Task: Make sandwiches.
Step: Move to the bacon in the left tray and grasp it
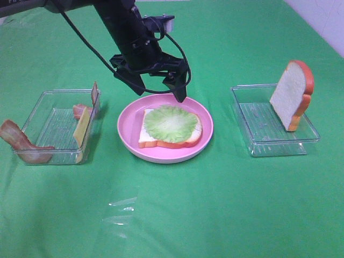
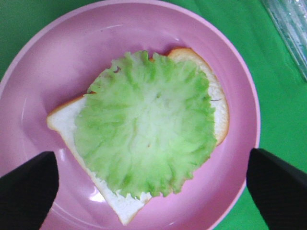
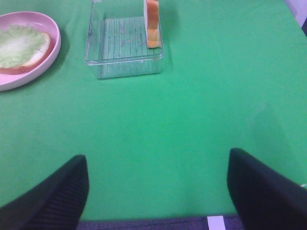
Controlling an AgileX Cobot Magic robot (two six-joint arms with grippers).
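Note:
On the pink plate (image 1: 129, 134) lies a bread slice (image 1: 148, 141) with a pale green lettuce leaf (image 1: 171, 122) resting flat on it. My left gripper (image 1: 153, 86) hangs just above the plate's far side, open, with nothing held. In the left wrist view its dark fingers (image 2: 29, 191) stand wide on either side of the lettuce (image 2: 144, 129) and bread (image 2: 64, 122). Another bread slice (image 1: 293, 94) stands upright in the right tray (image 1: 258, 142). My right gripper (image 3: 158, 191) is open over bare green cloth, nearer than that tray (image 3: 124, 62).
A clear tray (image 1: 48, 123) on the left holds a yellow cheese square (image 1: 81, 129) leaning on its wall and bacon strips (image 1: 21, 145), one draped over the near corner. Green cloth covers the table. A clear plastic scrap (image 1: 121, 212) lies at the front.

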